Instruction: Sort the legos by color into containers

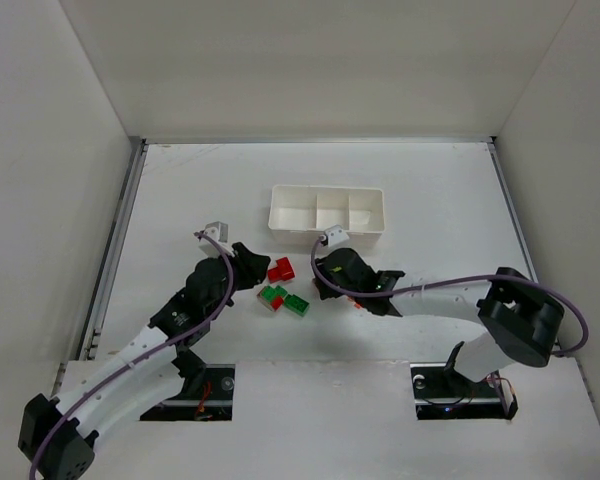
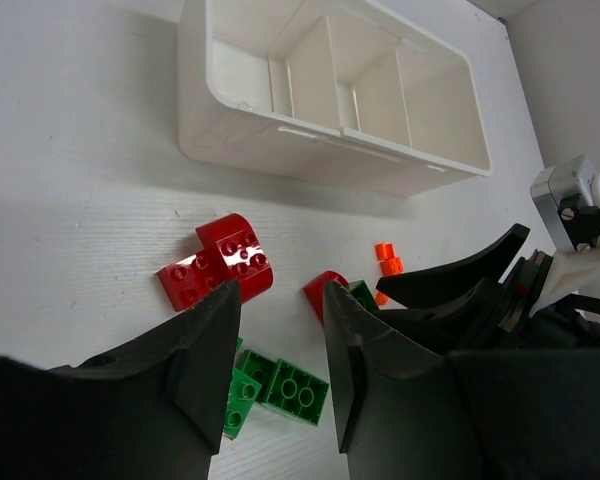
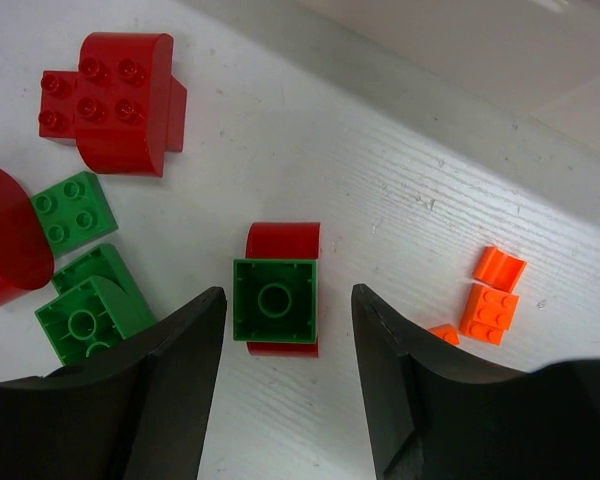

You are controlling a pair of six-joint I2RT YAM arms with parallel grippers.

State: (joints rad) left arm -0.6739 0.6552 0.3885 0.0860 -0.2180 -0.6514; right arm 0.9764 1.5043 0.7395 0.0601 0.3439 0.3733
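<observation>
The white three-compartment tray (image 1: 326, 210) stands at the table's middle back; no bricks show inside it in the left wrist view (image 2: 330, 100). Red bricks (image 1: 280, 269) and green bricks (image 1: 297, 305) lie loose in front of it. My left gripper (image 1: 252, 268) is open and empty, just left of the pile, above the green bricks (image 2: 295, 385) and near the red bricks (image 2: 218, 262). My right gripper (image 3: 286, 293) is open, its fingers on either side of an upside-down green brick stacked on a red one (image 3: 274, 300), not touching. Tiny orange pieces (image 3: 495, 295) lie to the right.
More red bricks (image 3: 120, 100) and green bricks (image 3: 73, 210) lie left of the right gripper. White walls enclose the table on the left, back and right. The two grippers are close together over the pile.
</observation>
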